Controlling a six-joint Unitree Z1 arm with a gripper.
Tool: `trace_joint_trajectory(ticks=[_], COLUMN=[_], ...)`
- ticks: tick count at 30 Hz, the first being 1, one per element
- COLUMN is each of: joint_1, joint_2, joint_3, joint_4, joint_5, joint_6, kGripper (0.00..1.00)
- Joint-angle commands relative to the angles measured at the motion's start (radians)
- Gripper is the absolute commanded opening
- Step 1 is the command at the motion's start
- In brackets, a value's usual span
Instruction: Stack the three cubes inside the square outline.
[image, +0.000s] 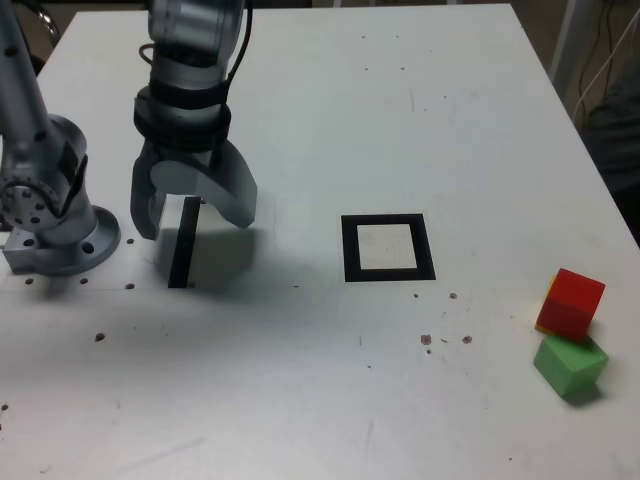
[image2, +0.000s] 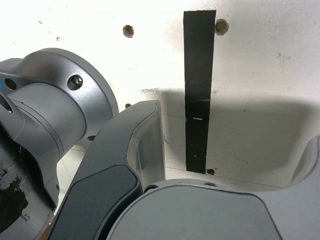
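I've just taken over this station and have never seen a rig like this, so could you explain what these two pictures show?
You have one robot arm ending in a gripper, a two-sided claw. The exterior view comes from a camera standing off the arm; the wrist view comes from one mounted near the claw, so parts of the claw fill its foreground.

On the white table is a black square outline with a white centre. Near the exterior view's right edge are a red cube and a green cube. A sliver of yellow shows behind the red one, probably the third cube, mostly hidden.

The claw is open above a thin black strip and holds nothing.
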Motion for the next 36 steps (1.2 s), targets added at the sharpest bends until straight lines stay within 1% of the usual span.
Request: trace_joint_trajectory(ticks=[1, 13, 19, 27, 31, 36], joint_1=[0.002, 0.002, -0.005, -0.064, -0.104, -0.147], joint_2=[-0.006, -0.007, 0.016, 0.099, 0.159, 0.241], joint_3=[-0.002, -0.006, -0.061, -0.231, -0.355, -0.534], joint_4=[-0.003, -0.004, 0.026, 0.107, 0.152, 0.230], joint_5=[-0.003, -0.008, -0.010, -0.011, -0.009, -0.004], joint_6=[0.002, 0.002, 0.002, -0.003, -0.014, -0.023], kGripper=[0.99, 0.99, 0.99, 0.99, 0.99, 0.99])
